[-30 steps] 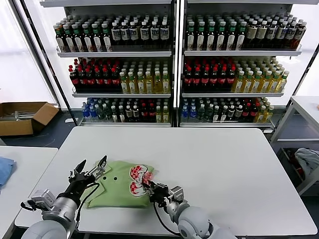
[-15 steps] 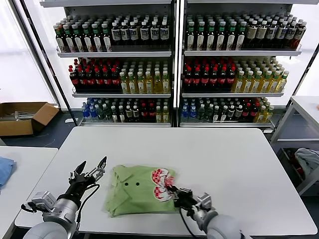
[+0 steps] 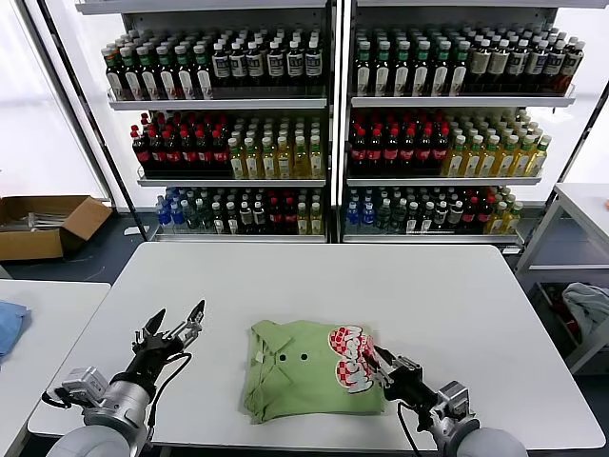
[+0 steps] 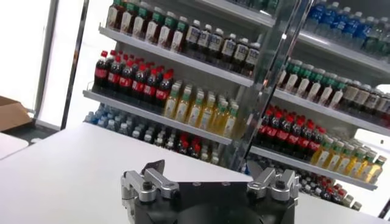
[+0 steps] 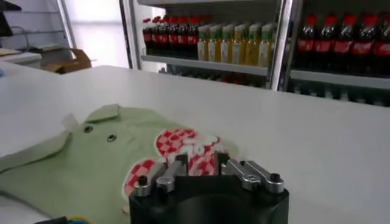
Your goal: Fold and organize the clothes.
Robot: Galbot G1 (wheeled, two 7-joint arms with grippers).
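Left claw (image 3: 174, 328) spread — right claw (image 3: 385, 367) parted.

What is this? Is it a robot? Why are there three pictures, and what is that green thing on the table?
Yes, it is a robot with two arms. One picture comes from a camera on its head, looking down at a white table. The other two come from small cameras on its wrists, so you see its metal fingers close up.

The green thing is a folded shirt with a red-and-white checkered print. It lies flat on the table.

The right gripper is at the edge of the shirt beside the print. Its fingers are a little apart, and I cannot tell if they are pinching the cloth. The left gripper hangs open above the table, apart from the shirt, holding nothing.

Behind the table are shelves of drink bottles.
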